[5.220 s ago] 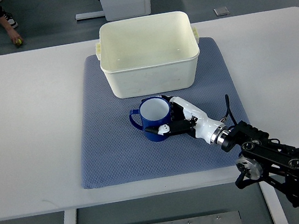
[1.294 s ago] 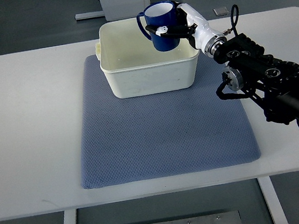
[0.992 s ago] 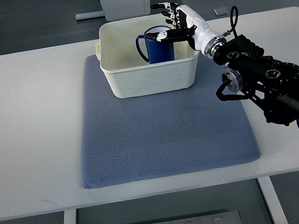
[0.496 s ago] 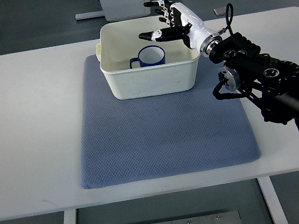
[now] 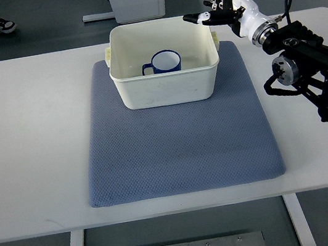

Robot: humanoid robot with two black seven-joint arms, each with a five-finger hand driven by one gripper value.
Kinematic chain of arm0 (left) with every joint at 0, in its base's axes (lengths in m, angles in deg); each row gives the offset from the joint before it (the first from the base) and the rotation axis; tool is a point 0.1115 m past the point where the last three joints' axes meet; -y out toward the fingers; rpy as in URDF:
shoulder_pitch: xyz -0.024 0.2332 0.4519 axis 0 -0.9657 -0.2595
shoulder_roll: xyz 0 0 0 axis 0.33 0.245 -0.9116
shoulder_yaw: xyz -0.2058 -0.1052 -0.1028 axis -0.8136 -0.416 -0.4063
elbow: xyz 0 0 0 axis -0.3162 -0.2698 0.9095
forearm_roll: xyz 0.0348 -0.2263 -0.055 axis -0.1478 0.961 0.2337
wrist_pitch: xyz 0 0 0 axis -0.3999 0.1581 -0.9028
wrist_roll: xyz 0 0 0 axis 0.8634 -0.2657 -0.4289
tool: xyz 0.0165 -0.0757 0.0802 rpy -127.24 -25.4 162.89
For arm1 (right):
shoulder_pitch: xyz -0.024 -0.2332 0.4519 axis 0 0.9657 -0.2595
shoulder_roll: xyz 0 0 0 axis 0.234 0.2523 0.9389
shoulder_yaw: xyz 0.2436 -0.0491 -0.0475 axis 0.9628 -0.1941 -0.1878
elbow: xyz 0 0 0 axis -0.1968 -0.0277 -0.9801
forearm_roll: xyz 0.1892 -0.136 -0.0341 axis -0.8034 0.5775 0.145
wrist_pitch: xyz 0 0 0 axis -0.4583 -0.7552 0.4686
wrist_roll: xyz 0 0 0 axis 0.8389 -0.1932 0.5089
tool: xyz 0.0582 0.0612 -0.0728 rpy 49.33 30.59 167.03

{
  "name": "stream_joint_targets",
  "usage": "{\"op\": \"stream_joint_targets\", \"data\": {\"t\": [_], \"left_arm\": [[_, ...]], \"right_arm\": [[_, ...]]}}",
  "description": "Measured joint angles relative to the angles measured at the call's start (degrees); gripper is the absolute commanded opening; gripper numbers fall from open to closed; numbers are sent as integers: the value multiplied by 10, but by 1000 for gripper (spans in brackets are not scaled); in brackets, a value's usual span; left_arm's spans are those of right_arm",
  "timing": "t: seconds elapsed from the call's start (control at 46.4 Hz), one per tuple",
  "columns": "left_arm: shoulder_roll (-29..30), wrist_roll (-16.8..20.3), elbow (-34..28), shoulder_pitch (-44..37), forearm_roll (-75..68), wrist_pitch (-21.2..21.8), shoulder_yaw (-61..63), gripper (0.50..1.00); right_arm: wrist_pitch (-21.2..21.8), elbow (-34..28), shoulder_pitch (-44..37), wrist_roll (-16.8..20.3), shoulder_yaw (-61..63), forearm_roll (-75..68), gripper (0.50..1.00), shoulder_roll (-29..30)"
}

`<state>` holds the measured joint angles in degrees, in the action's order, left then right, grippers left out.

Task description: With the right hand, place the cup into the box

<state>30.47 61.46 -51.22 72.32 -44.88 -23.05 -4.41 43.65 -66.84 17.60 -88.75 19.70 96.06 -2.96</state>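
Table white, blue mat on it; grey floor

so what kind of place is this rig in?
Probably a robotics lab or test bay, not a home. A plain white table holds only a blue mat and a white box with a cup inside, staged for the right robot hand. Bare grey floor surrounds it.

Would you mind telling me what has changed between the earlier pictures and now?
The right robot hand lifted the blue cup off the mat, carried it over the box, let go inside, then opened and drew back toward the far right. Box and mat stayed put.
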Motion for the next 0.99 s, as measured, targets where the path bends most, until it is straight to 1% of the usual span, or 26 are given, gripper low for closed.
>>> {"op": "stream_joint_targets", "data": {"t": [0.237,0.302,0.41,0.669,0.992], "left_arm": [[0,0,0,0,0,0,0,1000],[0,0,0,0,0,0,0,1000],[0,0,0,0,0,0,0,1000],[0,0,0,0,0,0,0,1000],[0,0,0,0,0,0,0,1000]], "right_arm": [[43,-6,43,38,97,-1,998,-27],[50,-6,53,42,115,-1,1000,-32],[59,-6,74,43,150,-1,1000,-37],[60,-3,137,37,234,-1,1000,-32],[60,-1,198,37,333,-1,1000,17]]}}
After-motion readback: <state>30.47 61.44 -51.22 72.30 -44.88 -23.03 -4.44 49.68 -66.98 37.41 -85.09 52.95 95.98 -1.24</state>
